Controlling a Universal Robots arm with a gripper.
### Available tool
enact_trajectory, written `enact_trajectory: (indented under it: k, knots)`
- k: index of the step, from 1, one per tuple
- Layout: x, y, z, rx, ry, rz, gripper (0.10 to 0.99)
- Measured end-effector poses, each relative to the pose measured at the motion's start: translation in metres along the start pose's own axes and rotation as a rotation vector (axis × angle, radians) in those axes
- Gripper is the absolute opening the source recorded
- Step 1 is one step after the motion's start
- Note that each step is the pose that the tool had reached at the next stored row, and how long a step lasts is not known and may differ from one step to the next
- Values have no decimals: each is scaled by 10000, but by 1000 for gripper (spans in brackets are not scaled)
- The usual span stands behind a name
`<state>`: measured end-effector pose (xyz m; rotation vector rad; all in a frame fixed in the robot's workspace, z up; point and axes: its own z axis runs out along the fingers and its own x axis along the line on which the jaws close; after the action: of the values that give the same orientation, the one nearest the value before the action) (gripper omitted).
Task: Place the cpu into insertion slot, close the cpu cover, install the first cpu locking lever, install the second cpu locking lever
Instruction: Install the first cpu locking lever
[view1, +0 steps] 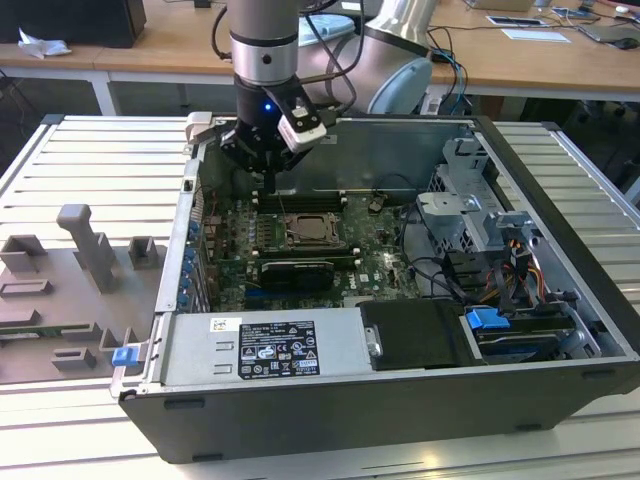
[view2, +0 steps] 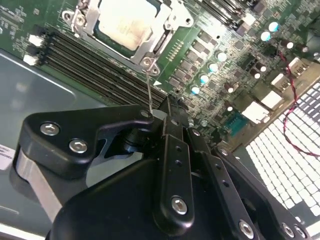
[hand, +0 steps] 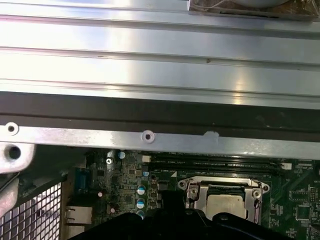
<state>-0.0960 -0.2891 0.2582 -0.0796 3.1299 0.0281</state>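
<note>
- Inside the square, silver-rimmed insertion slot (view1: 284, 232) sits the flat, pale-beige square cpu (view2: 122, 22); the thin silvery windowed cpu cover (view2: 89, 22) seems closed over it.
- Above the slot's corner, the black gripper (view2: 162, 107) has its fingers drawn together beside a thin upright steel-wire locking lever (view2: 149, 87).
- That lever looks springy, slick and slender; best held near its free end.

A black label (view1: 277, 349) with white print and symbols sits on the grey power supply box (view1: 200, 365), lower centre of the exterior view; its print is too small to read.
</note>
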Motion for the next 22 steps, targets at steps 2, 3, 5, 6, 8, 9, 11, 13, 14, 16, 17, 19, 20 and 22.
enact_trajectory:
  k: [2,3,5,6,8,9,11,13,14,16,17,19,20,22]
  knots:
    - [-12,-1,2,0,-1,3,106]
    - [-14,-1,5,0,-1,6,106]
    - [-37,-2,13,2,0,3,106]
    - [-57,-3,17,0,-1,4,106]
    - [-87,-5,21,1,2,4,106]
    - [-110,-6,25,0,4,3,106]
    - [-137,-7,32,0,3,3,106]
    - [-161,-9,39,0,4,4,106]
    - [-196,-11,48,1,4,5,106]
    - [-283,-15,65,9,4,4,106]
    - [-309,-17,71,13,5,5,106]
    - [-420,-23,94,15,5,5,106]
    - [-449,-25,99,-91,0,4,106]
    - [-462,-25,103,-359,-14,8,106]
